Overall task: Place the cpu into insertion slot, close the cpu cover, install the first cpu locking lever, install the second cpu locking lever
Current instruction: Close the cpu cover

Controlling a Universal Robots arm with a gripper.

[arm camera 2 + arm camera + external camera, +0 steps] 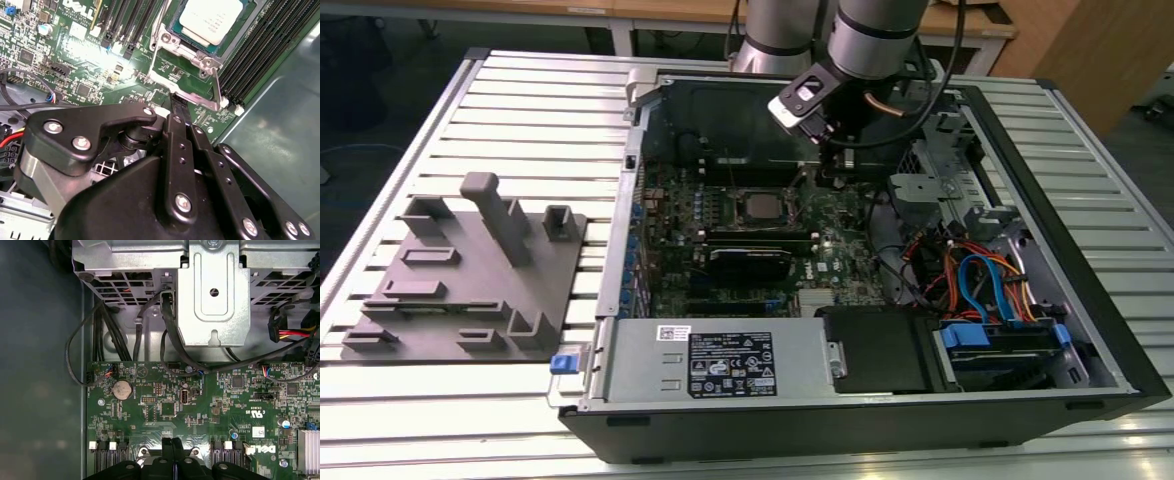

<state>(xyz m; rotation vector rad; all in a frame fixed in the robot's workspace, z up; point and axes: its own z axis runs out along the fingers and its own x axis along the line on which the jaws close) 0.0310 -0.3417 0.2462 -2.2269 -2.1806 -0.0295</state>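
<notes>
The cpu point(758, 205) lies in the insertion slot point(170, 37) on the green board, and its silver top point(210, 17) is uncovered. The cpu cover point(192, 96), a silver frame with a window, stands open and tilted back from the slot's edge toward my gripper. My gripper point(176, 100) is shut with nothing between its fingers, and its tips touch the cover's free edge. In the exterior view the gripper point(831, 178) hangs inside the case, just to the exterior view's right of the cpu. The first wrist view has the joined fingertips point(173, 442) over the board.
Black memory slots point(260, 55) flank the socket. A black card point(747, 265) and the power supply point(720, 360) sit nearer the case front. A metal drive cage point(212, 290) and black cables point(75, 360) lie beyond the board. A grey fixture point(467, 270) stands at the exterior view's left.
</notes>
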